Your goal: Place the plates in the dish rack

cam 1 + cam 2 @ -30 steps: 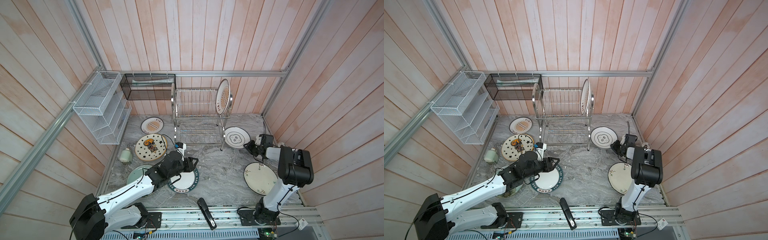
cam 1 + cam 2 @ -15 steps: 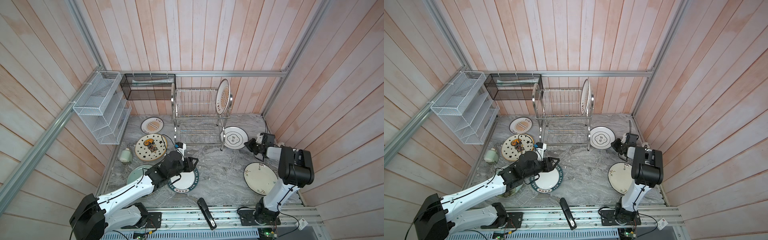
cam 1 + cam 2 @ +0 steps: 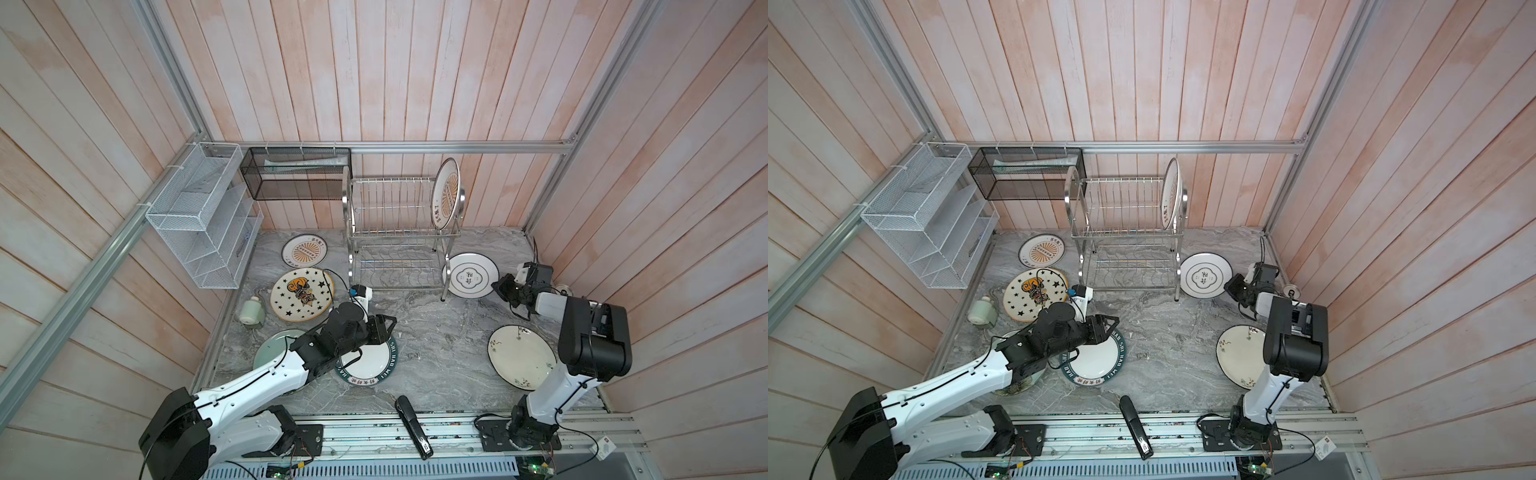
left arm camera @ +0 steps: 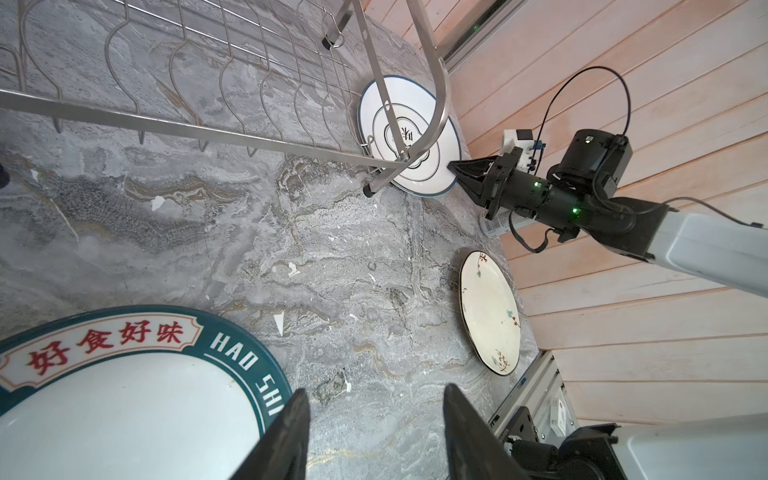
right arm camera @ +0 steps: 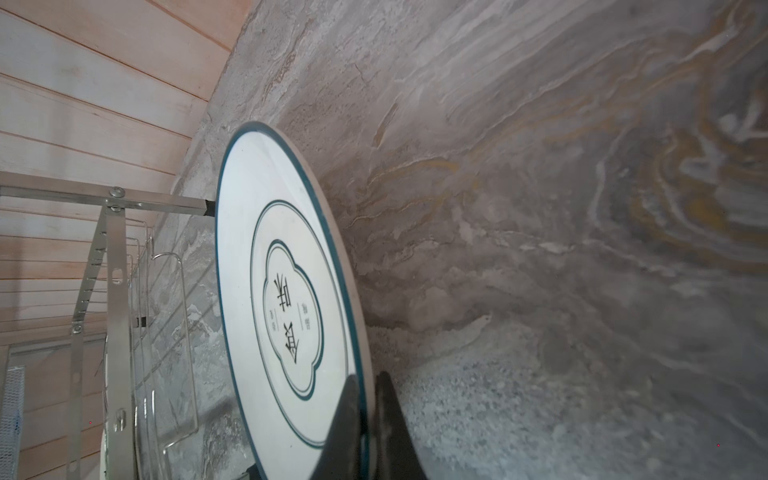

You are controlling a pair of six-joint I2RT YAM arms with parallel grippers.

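The right gripper [image 5: 367, 376] pinches the rim of a glossy white plate [image 5: 286, 291]. The plate is round, edged with a thin teal line, and has a quatrefoil at its centre. One black finger lies on its face and the other under the rim.

In both top views that plate [image 3: 469, 274] lies at centre right on the veined grey marble top [image 3: 436, 332]. It sits just beside the right front foot of the dish rack [image 3: 395, 232], a shiny two-tier frame of thin steel wire. One sunburst plate [image 3: 446, 193] stands upright at the right end of the upper tier.

The left gripper [image 4: 376, 390] hangs with jaws apart, holding nothing, over the edge of the teal lettered plate [image 4: 124, 395].

A second ago the right jaws stood slightly apart at the rim. Now they are clamped on it, and the plate has crept a little toward the rack. The left arm has not moved.
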